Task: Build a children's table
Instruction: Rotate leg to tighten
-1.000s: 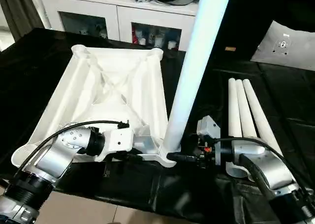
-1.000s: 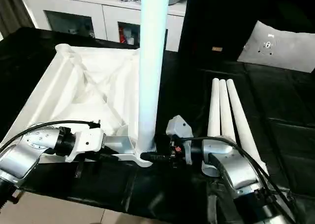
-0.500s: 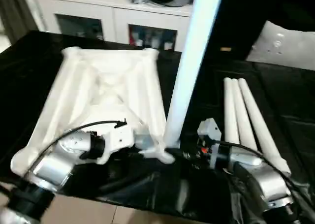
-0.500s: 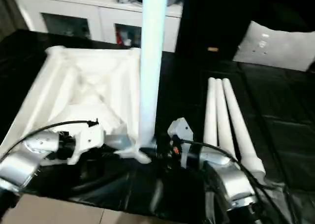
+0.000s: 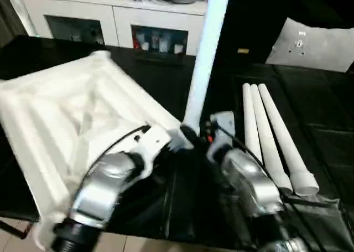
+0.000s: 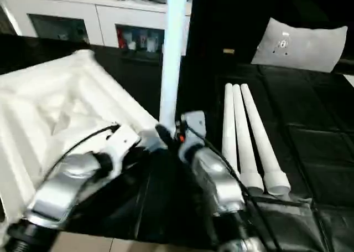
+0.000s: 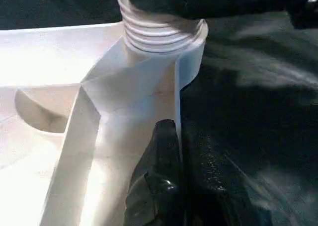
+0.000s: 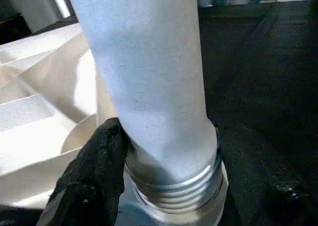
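One leg stood upright, its threaded end seated in a corner socket of the upside-down table top, which lay on the black-covered surface. The right gripper was closed around that leg just above the threads, and the left gripper pinched the top's rim beside the socket. Three spare legs lay side by side, touching, near the right forearm.
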{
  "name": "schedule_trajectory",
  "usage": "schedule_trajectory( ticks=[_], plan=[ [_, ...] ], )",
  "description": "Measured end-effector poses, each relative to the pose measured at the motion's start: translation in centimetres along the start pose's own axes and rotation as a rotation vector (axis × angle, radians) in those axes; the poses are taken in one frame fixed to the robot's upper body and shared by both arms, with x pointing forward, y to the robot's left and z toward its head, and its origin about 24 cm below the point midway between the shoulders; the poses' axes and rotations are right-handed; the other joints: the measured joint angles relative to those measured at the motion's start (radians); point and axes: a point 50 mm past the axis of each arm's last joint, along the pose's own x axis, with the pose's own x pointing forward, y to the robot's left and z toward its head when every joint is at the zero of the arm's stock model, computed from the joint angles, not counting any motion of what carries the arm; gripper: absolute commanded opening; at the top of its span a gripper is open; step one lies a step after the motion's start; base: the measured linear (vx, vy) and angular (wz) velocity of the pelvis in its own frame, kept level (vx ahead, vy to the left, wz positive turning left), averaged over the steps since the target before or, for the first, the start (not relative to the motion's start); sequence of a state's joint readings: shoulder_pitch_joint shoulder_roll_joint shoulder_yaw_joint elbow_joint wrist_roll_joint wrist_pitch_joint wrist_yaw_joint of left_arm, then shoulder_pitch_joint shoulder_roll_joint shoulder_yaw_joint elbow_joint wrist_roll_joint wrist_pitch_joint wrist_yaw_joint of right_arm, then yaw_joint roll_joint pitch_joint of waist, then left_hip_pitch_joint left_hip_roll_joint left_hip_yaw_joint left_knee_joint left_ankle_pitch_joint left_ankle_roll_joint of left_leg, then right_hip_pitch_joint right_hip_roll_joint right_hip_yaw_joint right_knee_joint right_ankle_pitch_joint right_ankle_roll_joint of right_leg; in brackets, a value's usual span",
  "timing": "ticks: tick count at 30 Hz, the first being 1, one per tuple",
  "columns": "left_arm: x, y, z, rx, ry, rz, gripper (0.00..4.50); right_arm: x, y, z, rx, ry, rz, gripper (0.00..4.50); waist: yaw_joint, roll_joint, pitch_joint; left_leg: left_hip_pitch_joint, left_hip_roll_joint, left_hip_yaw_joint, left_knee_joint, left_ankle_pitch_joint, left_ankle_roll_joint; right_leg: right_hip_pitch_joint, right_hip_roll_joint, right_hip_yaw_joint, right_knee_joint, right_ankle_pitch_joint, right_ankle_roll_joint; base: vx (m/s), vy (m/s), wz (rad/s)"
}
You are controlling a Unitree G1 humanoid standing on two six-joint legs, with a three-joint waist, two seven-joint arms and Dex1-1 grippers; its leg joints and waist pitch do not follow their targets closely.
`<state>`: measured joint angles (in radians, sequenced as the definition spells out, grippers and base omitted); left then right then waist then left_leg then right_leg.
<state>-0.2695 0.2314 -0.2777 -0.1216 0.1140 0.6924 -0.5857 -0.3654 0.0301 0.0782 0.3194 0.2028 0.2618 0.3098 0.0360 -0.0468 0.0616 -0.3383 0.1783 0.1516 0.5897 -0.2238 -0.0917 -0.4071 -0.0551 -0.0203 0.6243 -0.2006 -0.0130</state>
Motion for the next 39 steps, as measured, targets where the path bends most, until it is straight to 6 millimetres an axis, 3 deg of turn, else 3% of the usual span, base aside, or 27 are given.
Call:
schedule_trajectory(
  ticks=[10,12,15,18,22,27,31,39],
  plan=[
    [0.1,0.5,0.3,0.057,0.02,0.018,0.0,0.5,0.1,-0.1,0.015,-0.018,-0.04,2.51,-0.001,-0.001,0.0,-0.002,0.0,-0.001,0.002,0.0,0.0,-0.001,0.0,0.0,0.001,0.001,0.0,0.0,0.0,0.0],
    [0.1,0.5,0.3,0.071,0.019,0.014,0.0,0.4,0.0,-0.1,0.011,-0.022,-0.04,3.07,0.0,-0.001,0.0,-0.002,0.0,-0.001,0.002,0.0,0.0,-0.001,0.0,0.0,0.001,0.001,0.0,0.0,0.0,0.0],
    [0.1,0.6,0.2,0.086,0.014,-0.006,0.0,-0.1,-0.4,-0.2,-0.003,-0.034,-0.028,3.3,0.007,-0.001,0.0,-0.003,0.0,-0.001,0.002,0.001,0.0,-0.001,0.0,-0.001,0.0,0.001,0.0,0.0,0.0,0.0],
    [0.0,0.6,0.2,0.118,0.002,-0.049,0.0,-1.0,-1.0,-0.9,-0.015,-0.015,-0.006,3.63,0.024,-0.001,0.0,-0.008,0.0,-0.001,0.002,0.002,0.003,-0.003,0.0,-0.003,-0.001,0.001,0.0,0.0,0.0,0.0],
    [-0.4,1.3,0.1,0.182,-0.014,-0.11,0.0,-3.0,-2.4,-1.2,-0.091,0.014,0.066,3.99,0.038,0.0,0.0,-0.013,0.0,-0.001,0.005,0.004,0.006,-0.009,-0.001,-0.006,0.0,0.002,0.0,0.0,0.0,0.0],
    [-1.2,2.5,-0.5,0.222,-0.003,-0.163,0.0,-4.8,-4.0,0.6,-0.198,-0.004,0.169,4.32,0.042,0.0,0.0,-0.013,0.001,-0.001,0.006,0.004,0.006,-0.007,-0.001,-0.008,0.002,0.002,0.0,0.0,0.0,0.0],
    [-2.0,3.4,-0.9,0.28,0.007,-0.257,0.0,-6.1,-4.4,2.1,-0.345,0.026,0.321,4.42,0.054,0.0,0.0,-0.012,0.003,-0.001,0.006,0.005,0.005,-0.006,-0.001,-0.011,0.002,0.002,0.0,0.0,0.0,0.0],
    [-3.4,4.5,-1.3,0.393,0.032,-0.403,0.0,-6.4,-4.4,2.9,-0.472,0.121,0.499,4.42,0.056,0.0,0.0,-0.012,0.006,-0.001,0.011,0.005,0.004,-0.005,-0.003,-0.017,0.003,0.003,-0.002,0.0,0.0,0.0]
  ],
)
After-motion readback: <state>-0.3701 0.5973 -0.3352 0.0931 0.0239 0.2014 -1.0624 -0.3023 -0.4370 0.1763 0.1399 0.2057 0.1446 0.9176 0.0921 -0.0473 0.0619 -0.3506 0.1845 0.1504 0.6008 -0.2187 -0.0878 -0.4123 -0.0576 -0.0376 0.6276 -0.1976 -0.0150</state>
